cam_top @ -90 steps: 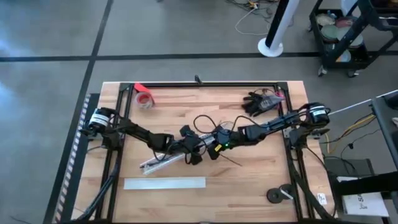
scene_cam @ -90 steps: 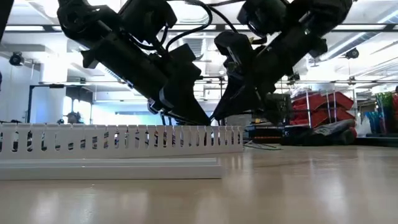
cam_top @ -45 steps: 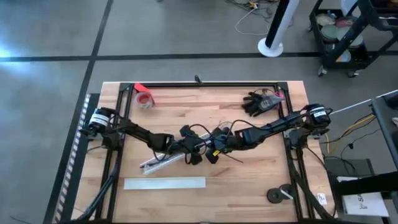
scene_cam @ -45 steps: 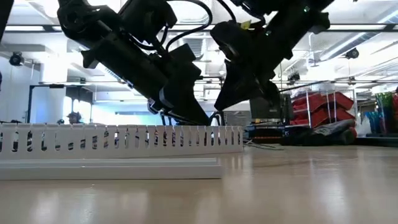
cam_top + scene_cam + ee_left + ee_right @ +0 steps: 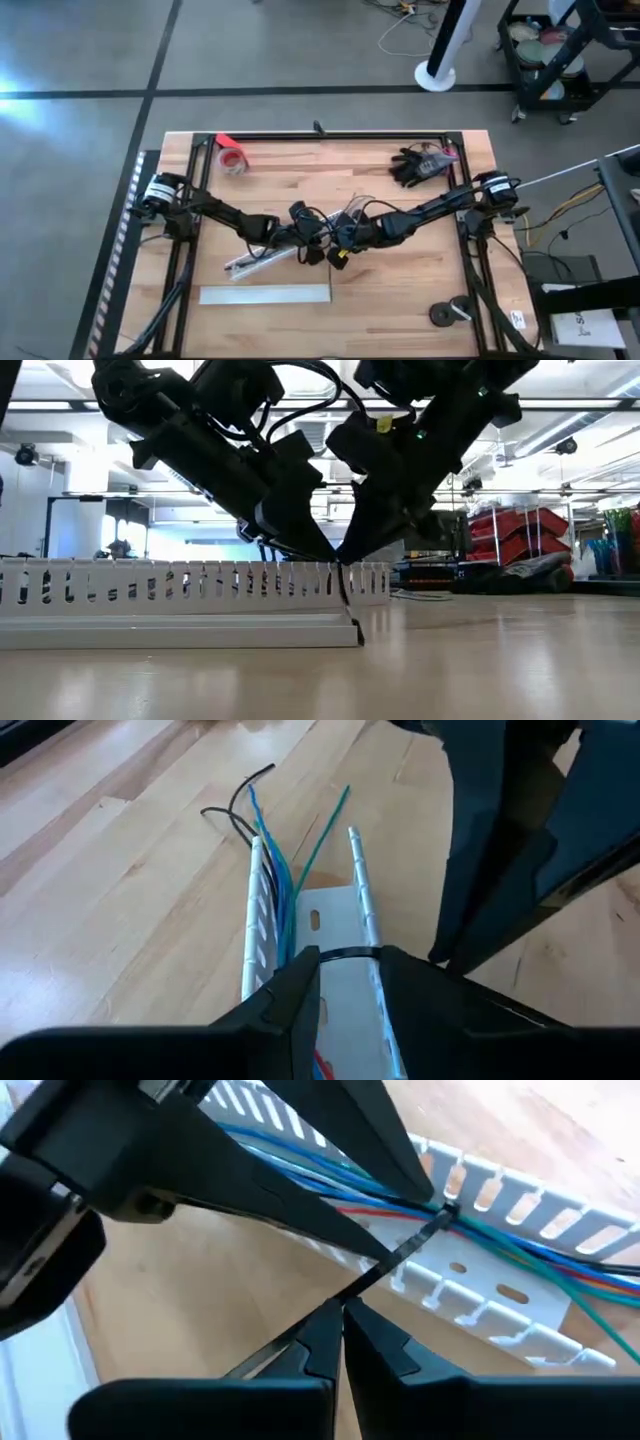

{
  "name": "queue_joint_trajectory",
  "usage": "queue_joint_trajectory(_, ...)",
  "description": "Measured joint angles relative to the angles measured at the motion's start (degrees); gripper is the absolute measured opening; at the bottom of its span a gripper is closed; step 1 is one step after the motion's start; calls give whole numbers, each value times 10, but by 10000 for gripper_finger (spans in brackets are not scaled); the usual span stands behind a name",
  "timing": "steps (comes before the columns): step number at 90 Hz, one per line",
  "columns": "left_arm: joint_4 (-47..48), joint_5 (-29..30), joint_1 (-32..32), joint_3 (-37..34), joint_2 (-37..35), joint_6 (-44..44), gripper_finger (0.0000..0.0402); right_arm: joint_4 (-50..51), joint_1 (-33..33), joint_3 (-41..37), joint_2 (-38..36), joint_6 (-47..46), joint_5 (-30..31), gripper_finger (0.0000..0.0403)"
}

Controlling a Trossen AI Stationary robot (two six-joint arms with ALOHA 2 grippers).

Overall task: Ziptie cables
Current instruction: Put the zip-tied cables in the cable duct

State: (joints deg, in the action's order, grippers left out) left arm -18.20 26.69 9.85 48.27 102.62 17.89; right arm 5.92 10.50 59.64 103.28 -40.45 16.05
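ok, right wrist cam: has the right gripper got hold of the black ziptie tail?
Yes. The right gripper is shut on the black ziptie, whose strap runs up to the cables lying in the white slotted duct.

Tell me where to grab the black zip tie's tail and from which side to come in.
Grip the zip tie on its free tail, clear of the white slotted duct, coming from the open table side. The tail slants straight out from the cables, where the right gripper already pinches it.

The cables (image 5: 560, 1260) run blue, green and red, with dark ones perhaps grey; the slotted duct (image 5: 335, 935) is white. The zip tie (image 5: 400, 1260) is black; the table (image 5: 300, 180) is pale wood.
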Motion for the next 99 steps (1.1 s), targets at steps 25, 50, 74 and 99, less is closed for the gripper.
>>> queue_joint_trajectory(25, 10, -1, 0, 0, 0, -6, 98, -1, -3, -4, 0, -50, -12, 16)
queue_joint_trajectory(50, 13, -1, 0, 0, -1, -9, 98, -6, -4, -10, 0, -58, -15, 103)
queue_joint_trajectory(74, 15, -2, 0, 0, -1, -9, 98, -11, -9, -10, 0, -49, -15, 85)
queue_joint_trajectory(99, 16, -3, 0, 0, -1, -9, 98, 0, -14, -11, -17, -31, -15, 25)
